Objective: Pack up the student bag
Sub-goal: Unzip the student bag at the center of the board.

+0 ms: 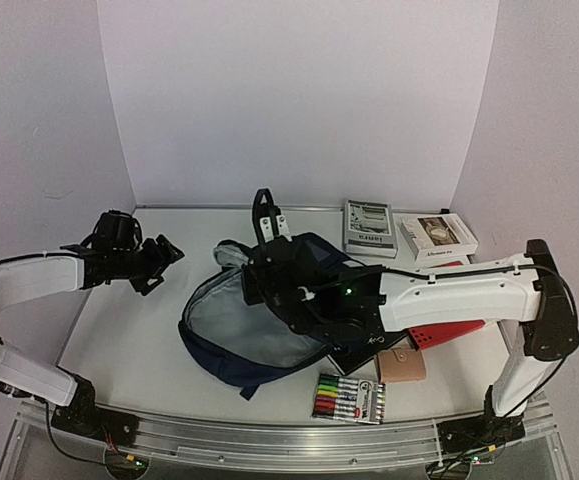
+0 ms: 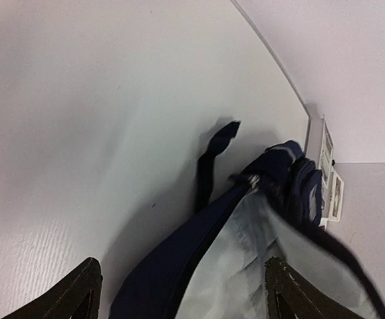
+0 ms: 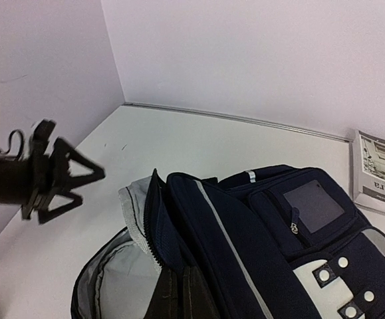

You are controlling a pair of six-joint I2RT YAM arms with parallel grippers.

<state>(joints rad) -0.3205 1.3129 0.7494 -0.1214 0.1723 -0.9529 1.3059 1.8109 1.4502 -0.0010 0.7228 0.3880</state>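
Top external view: student bag (image 1: 237, 322) lying mid-tabletop (image 1: 119, 330), mouth gaping toward the left, grey lining exposed. Right tool (image 3: 179, 294) clenched at the mouth's upper rim, apparently pinching the fabric and propping the flap up. Left tool (image 1: 162, 267) spread wide, grasping nothing, hovering just left of the bag and clear of it.

Main risk: flap collapse and a closed mouth, through slippage of thin fabric from a single pinch. Second: bag dragged sideways by any pull from the right arm, with no hold on the other side. Third: marker pack (image 1: 349, 398) near the front edge, just beside the bag, liable to a shove off the tabletop. Books (image 1: 369, 228) beyond the bag, awkward to reach past the arm stretched over it.
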